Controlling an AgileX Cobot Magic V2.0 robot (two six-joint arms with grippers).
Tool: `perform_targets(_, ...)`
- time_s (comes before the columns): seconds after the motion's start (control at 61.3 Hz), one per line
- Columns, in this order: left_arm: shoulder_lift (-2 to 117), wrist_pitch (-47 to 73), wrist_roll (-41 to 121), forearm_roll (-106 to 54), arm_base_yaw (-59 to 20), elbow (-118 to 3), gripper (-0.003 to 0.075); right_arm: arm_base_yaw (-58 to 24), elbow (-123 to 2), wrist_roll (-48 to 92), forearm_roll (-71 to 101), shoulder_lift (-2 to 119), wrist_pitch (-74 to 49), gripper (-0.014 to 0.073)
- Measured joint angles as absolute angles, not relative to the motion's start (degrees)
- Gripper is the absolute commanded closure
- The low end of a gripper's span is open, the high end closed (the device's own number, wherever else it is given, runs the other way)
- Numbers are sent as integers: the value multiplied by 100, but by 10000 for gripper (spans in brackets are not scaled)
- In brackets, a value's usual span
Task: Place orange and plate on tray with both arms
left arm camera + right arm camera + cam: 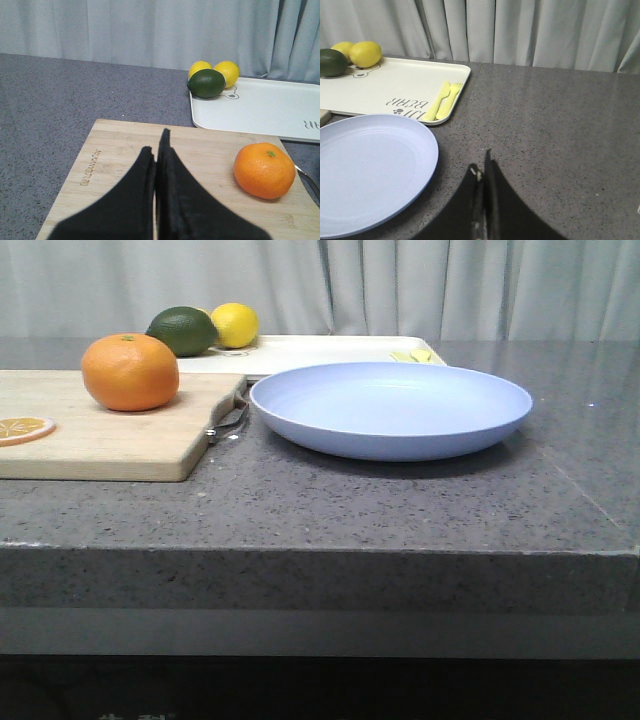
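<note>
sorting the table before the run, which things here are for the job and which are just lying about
For the job:
orange, on the cutting board
plate, on the counter
tray, behind both
left claw and right claw, both shut

Lying about:
cutting board
orange slice
lime
two lemons
yellow cutlery

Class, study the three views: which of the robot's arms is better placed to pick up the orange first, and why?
Left. The left gripper hangs shut over the cutting board where the orange sits. The right gripper, also shut, is beside the plate, with no orange in its view.
</note>
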State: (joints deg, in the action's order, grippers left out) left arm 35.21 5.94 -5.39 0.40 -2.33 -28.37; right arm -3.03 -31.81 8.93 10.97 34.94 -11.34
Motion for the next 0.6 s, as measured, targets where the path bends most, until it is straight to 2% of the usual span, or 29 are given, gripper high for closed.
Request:
perform_targets(0.098, 3521, 547, -539, 40, -233, -2837, 734, -303, -3181, 893, 1097, 3494, -1120, 626)
perform_targets(0.196, 3521, 523, -539, 42, -233, -2837, 676, -303, -3181, 893, 1097, 3494, -1120, 526)
perform_targets(0.31, 3521, 523, -539, 42, -233, -2837, 503, -303, -3181, 893, 1097, 3494, -1117, 334)
perform_targets(0.489, 3521, 523, -539, 88, -233, -2837, 101, -303, -3181, 893, 1097, 3494, -1108, -10)
perform_targets(0.522, 3521, 523, -539, 88, -233, -2837, 56, -303, -3181, 893, 1097, 3494, -1108, -56)
perform_targets(0.554, 3521, 523, -539, 89, -233, -2837, 15, -303, -3181, 893, 1097, 3494, -1108, -67)
perform_targets(0.603, 3521, 523, -539, 89, -233, -2837, 22, -303, -3181, 893, 1097, 3494, -1108, -52)
